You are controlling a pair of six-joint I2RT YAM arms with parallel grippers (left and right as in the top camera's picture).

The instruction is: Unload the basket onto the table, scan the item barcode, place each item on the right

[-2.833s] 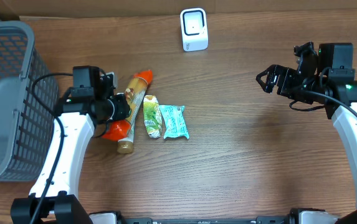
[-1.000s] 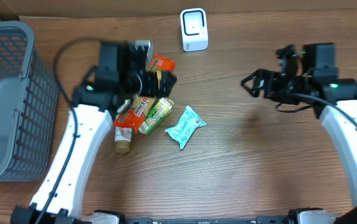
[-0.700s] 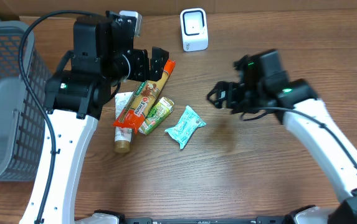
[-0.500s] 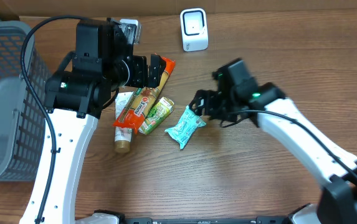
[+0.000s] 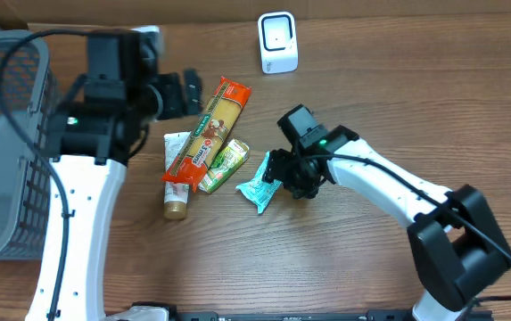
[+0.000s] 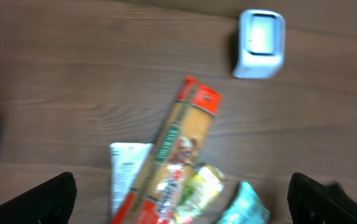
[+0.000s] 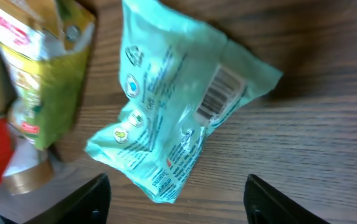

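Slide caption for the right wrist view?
Right gripper open above the teal packet, its barcode facing up beside a yellow-green pouch.

table (image 5: 371, 259): brown wood, is looking smooth and a little dull, with thin grain lines running across it
teal packet (image 7: 178, 118): thin plastic wrap, is crinkling and shining softly
long orange packet (image 5: 210, 129): plastic wrap, is looking glossy
green and yellow packet (image 7: 53, 68): shiny plastic wrap, is catching the light
white tube (image 5: 177, 147): plastic, is looking matt
scanner (image 5: 278, 42): at 12 o'clock on the table, hard white plastic, is looking smooth
basket (image 5: 14, 89): at 9 o'clock, grey plastic grid, is looking matt
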